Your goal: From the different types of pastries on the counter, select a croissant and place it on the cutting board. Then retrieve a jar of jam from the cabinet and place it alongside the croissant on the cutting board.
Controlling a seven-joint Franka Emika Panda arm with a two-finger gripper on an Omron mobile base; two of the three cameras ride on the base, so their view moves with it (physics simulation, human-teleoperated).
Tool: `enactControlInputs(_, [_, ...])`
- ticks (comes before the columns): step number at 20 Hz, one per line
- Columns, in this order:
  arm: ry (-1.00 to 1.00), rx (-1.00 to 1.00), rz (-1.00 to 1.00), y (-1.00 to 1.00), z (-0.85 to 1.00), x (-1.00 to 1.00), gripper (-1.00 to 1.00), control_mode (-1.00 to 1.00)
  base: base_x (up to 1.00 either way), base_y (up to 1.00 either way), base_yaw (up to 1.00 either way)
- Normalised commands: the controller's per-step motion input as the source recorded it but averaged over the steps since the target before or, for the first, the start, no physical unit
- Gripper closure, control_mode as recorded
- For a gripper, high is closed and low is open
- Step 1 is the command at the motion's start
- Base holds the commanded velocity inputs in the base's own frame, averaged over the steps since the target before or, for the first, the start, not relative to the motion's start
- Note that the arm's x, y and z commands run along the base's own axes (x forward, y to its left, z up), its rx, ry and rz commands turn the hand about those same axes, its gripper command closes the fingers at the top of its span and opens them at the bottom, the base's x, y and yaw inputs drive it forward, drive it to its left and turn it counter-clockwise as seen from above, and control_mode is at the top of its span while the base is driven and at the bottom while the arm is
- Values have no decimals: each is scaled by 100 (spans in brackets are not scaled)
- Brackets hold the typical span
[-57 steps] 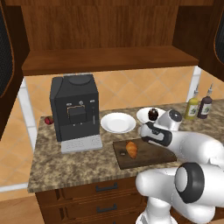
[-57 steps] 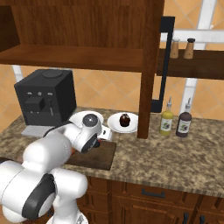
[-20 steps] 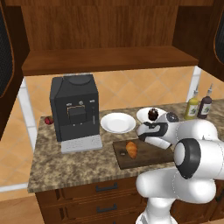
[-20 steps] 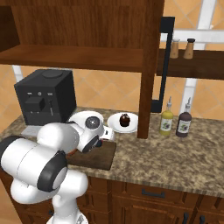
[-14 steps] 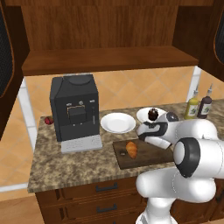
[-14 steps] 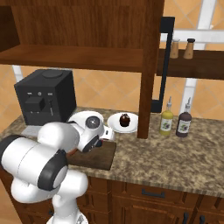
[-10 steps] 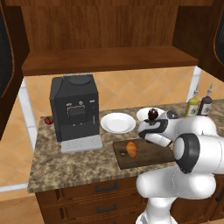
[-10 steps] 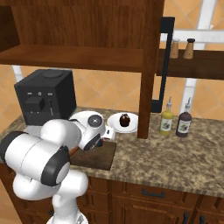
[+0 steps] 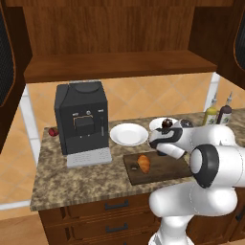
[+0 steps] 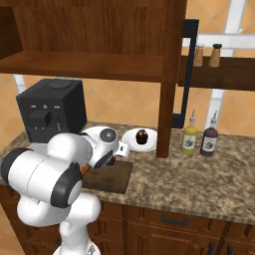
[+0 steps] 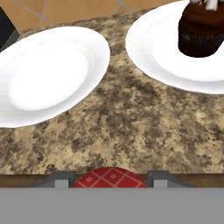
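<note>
Holding the jar of jam (image 11: 109, 177) by its red checked lid, the gripper (image 9: 162, 149) has its two fingers squeezed shut on it, low over the back edge of the cutting board (image 9: 165, 170). The croissant (image 9: 143, 163) lies on the board, a little apart from the jar. Just past the board, on the counter (image 11: 131, 131), sit an empty white plate (image 11: 48, 72) and another white plate (image 11: 175, 52) with the dark brown pastry (image 11: 202, 29) on it.

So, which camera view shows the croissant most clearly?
The left base view: the croissant lies in full sight on the cutting board, left of the end effector. In the right base view the arm covers nearly all of it. The hand view looks past it to the counter.
</note>
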Motion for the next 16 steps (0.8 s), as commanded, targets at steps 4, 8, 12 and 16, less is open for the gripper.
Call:
enactControlInputs(4, [0,10,1,49,-20,0,-100,-100,0,0,0])
enactControlInputs(8, [0,3,0,0,-1,0,-100,-100,0,0,0])
enactControlInputs(12, [0,3,0,0,0,-18,-100,-100,0,0,0])
enactControlInputs(16, [-2,1,0,0,0,-49,-100,-100,0,0,0])
